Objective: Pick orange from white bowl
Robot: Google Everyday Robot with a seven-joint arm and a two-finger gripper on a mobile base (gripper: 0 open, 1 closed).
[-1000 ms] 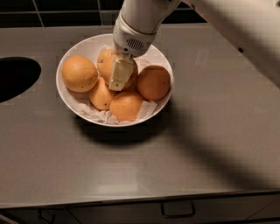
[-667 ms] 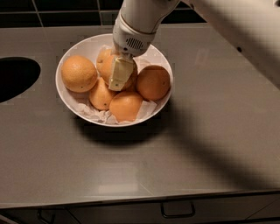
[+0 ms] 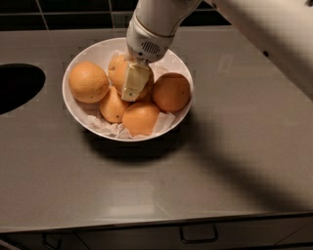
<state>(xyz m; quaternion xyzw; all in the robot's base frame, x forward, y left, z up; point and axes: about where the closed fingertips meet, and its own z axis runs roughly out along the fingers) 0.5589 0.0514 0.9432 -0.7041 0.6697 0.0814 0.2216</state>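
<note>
The white bowl (image 3: 80, 114) sits on the grey counter, lined with crumpled white paper and holding several oranges. My gripper (image 3: 131, 84) reaches down into the middle of the bowl from the upper right. It is against the orange (image 3: 117, 71) at the back middle, which it partly hides. A large dimpled orange (image 3: 88, 81) lies at the left. A smaller pointed one (image 3: 113, 106) lies at the front left, a round one (image 3: 171, 92) at the right, and another (image 3: 141, 117) at the front.
A dark round opening (image 3: 17, 88) is cut into the counter at the left. Dark tiles (image 3: 73, 12) run along the back. The counter's front edge, with drawer handles (image 3: 198, 235) below it, is at the bottom. My white arm (image 3: 264, 34) crosses the upper right.
</note>
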